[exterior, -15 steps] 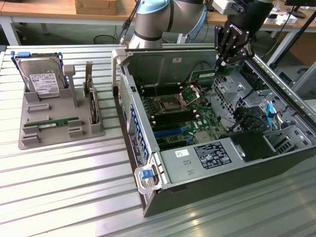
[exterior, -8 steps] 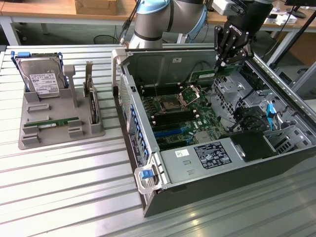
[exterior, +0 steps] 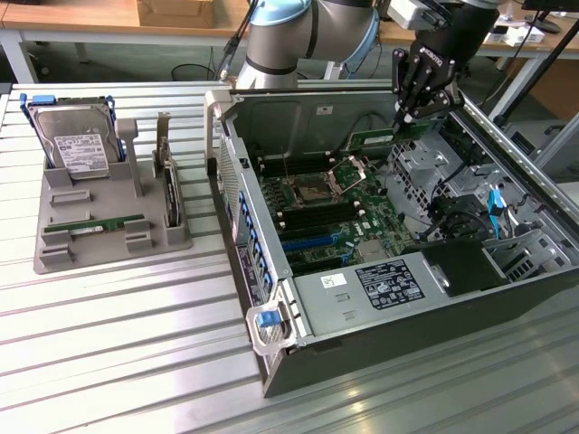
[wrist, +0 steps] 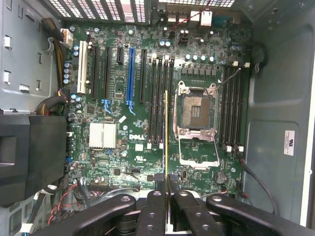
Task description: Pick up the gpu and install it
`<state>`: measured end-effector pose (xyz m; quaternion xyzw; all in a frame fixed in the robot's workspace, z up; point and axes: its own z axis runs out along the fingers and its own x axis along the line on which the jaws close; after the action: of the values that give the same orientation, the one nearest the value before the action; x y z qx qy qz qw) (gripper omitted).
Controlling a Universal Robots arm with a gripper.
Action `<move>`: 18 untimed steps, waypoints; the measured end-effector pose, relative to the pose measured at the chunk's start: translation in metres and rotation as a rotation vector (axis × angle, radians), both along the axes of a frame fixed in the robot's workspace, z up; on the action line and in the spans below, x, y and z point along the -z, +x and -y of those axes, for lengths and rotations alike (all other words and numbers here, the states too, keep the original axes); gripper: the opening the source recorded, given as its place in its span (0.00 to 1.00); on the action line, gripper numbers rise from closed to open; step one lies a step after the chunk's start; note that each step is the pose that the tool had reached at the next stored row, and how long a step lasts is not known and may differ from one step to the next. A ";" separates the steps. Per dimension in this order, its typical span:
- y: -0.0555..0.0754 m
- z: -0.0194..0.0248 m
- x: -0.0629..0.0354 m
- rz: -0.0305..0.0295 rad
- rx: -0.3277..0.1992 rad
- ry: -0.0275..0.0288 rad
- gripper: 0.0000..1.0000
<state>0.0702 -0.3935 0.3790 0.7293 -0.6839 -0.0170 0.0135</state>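
An open computer case [exterior: 407, 348] lay on its side on the slatted metal table [exterior: 118, 362], its motherboard [wrist: 123, 98] exposed. On the board sat the empty CPU socket [wrist: 197, 115] with its metal frame, banks of black memory slots [wrist: 157, 98] on both sides of it, a blue expansion slot [wrist: 130, 73] and a small silver heatsink [wrist: 103, 135]. A black shroud [wrist: 29, 157] and bundled cables crowded one end of the case, and a loose dark cable [wrist: 256, 179] ran along the board's edge past the socket.

At the exterior view's left, well apart from the case, a grey holder [exterior: 90, 249] carried a silver hard drive [exterior: 81, 149] standing at its far end, a dark card [exterior: 170, 194] on edge, and a second green stick [exterior: 95, 223] lying flat.

The arm [exterior: 298, 36] reached in from the far side, and the tool [exterior: 404, 110] hung over the far part of the case, above the board. Its black fingers [wrist: 156, 206] were drawn nearly together, pinching the gpu [wrist: 166, 123] near its middle.

The gpu was clear of the board and not seated in any slot. In the exterior view its green face [exterior: 371, 137] stretched out on both sides of the tool, roughly level, close to the far case wall. From the wrist it showed edge-on as a thin line, its long axis parallel to the memory slots, lined up over the strip between one slot bank and the CPU socket.
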 end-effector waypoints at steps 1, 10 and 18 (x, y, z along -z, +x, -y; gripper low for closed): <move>0.000 0.0000 0.0004 0.0000 0.000 0.0000 0.13; 0.000 0.0000 0.0025 0.0000 0.000 0.0001 0.13; 0.000 0.0000 0.0048 0.0000 0.000 0.0000 0.13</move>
<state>0.0702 -0.3935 0.3742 0.7293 -0.6839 -0.0171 0.0135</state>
